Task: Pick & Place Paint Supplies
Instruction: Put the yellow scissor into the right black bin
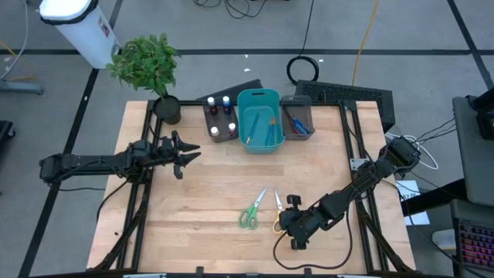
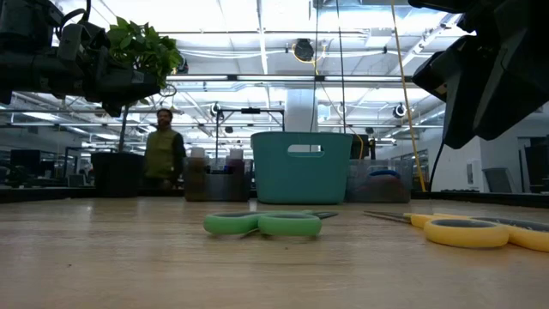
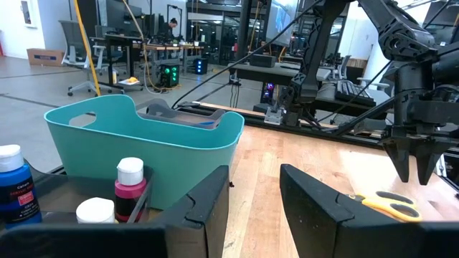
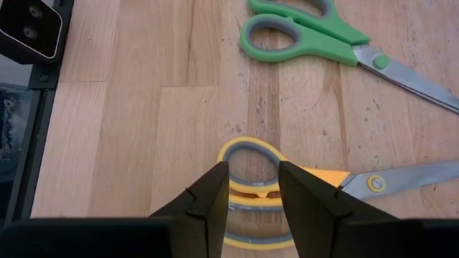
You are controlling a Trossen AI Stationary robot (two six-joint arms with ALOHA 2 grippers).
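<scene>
Yellow-handled scissors [image 4: 287,179] and green-handled scissors [image 4: 315,36] lie flat on the wooden table near its front, side by side. My right gripper [image 4: 254,190] hangs open just above the yellow scissors' handle loops, slanting down, one finger to each side of a loop. In the left wrist view its fingertips [image 3: 414,168] stand clear of the yellow scissors [image 3: 387,204]. My left gripper [image 1: 185,157] waits open and level at the table's left side with nothing between its fingers. Small bottles [image 3: 129,190] stand in a dark bin.
At the far edge a teal bin [image 1: 258,120] stands between a dark grey bin with bottles [image 1: 220,117] and a dark grey bin [image 1: 298,120] holding more scissors. A potted plant [image 1: 164,108] stands at the far left corner. Bare wood lies between the arms.
</scene>
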